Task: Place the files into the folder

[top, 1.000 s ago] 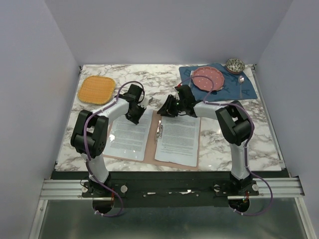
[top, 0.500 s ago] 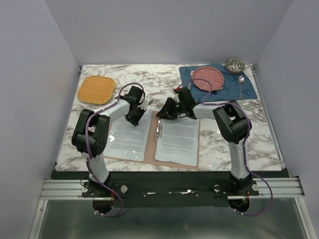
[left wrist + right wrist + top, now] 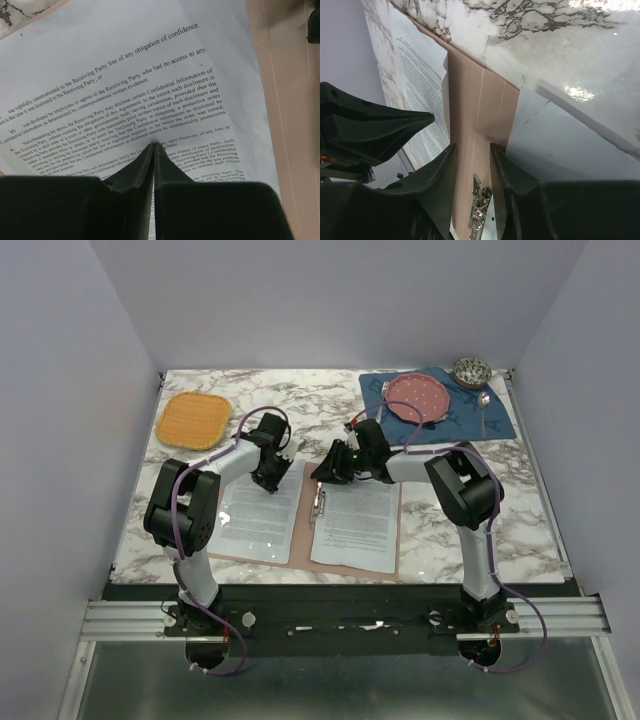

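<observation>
Left fingers point(image 3: 134, 172) are shut, and we see their tips over the left file point(image 3: 125, 75). Our right fingers point(image 3: 437, 180) stand partly apart, empty, above the spine of the open folder point(image 3: 470, 110); both files point(image 3: 357, 523) lie inside.

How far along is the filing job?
Done: the left sheet and right sheet lie on the open folder, one per half. In hand: the shut left claw sits on the left sheet; the open right claw hovers by the clip. Left: folder not yet closed.
</observation>
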Robot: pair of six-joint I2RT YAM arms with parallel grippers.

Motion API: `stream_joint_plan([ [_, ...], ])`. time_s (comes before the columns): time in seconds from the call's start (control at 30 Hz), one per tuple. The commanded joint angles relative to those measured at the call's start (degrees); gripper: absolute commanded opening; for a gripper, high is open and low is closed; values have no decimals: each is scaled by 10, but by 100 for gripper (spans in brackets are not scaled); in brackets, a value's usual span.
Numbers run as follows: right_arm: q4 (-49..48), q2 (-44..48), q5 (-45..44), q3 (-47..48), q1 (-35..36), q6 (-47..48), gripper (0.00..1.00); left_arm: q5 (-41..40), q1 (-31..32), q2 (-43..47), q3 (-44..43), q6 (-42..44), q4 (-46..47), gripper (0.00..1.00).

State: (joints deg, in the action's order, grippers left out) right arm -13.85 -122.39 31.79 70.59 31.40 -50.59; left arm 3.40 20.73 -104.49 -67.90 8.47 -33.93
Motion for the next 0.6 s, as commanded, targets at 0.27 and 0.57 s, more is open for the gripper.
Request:
stream_joint_plan([
  [0.27,-27,24,22,-31,9,-14,41,-30,-2,-14,17,2,11,14],
  [0.57,-68,47,32,-61,14,-21,40,-29,-2,-15,15,2,11,14],
])
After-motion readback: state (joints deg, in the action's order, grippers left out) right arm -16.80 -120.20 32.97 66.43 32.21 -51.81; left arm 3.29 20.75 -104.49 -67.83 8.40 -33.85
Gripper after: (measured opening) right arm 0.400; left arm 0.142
